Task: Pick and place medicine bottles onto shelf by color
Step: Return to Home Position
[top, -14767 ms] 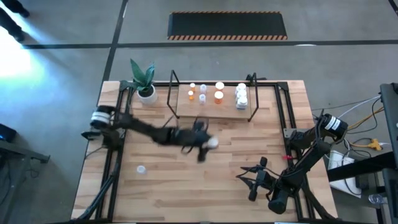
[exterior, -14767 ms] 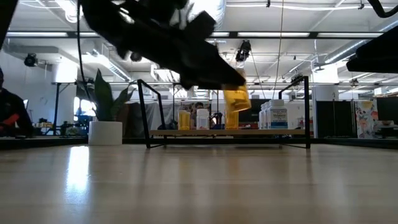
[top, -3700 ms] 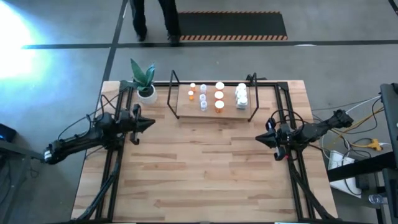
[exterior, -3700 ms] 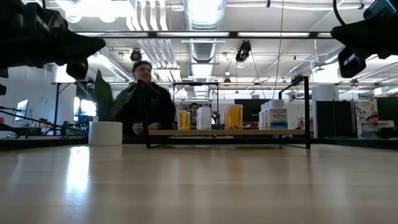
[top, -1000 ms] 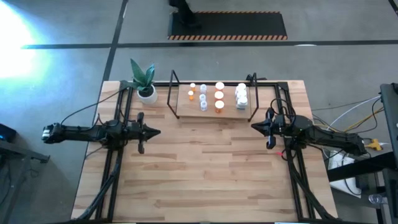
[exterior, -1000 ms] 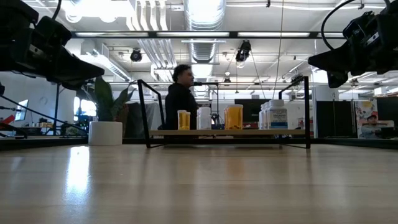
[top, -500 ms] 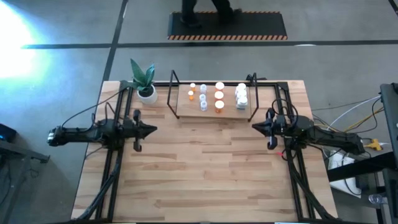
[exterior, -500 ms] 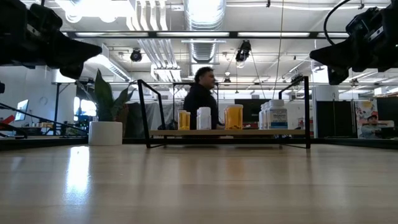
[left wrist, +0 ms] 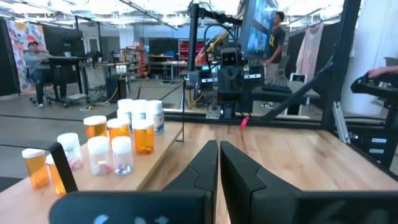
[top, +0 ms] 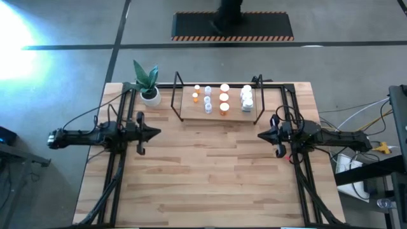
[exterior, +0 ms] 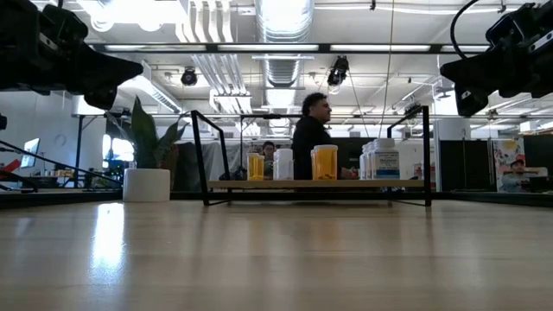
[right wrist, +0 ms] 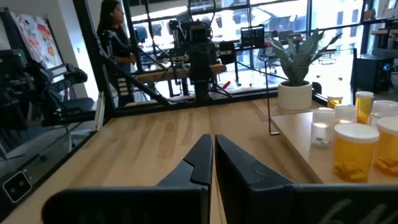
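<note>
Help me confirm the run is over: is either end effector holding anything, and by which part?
Nothing is held. The left end effector and right end effector are both shut and empty, apart from the medicine bottles on the shelf.

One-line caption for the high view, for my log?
Medicine bottles stand on the shelf; left pincer and right pincer, shut and empty, face each other.

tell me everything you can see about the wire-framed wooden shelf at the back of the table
The pale rectangular wood shelf board sits level inside a frame of thin black wire uprights and rails, which holds it slightly above the plank wooden tabletop. It stands near the table's back edge, roughly central. Small white-capped bottles stand upright on it in short rows, with orange, clear and white bodies. Nothing else touches it.
</note>
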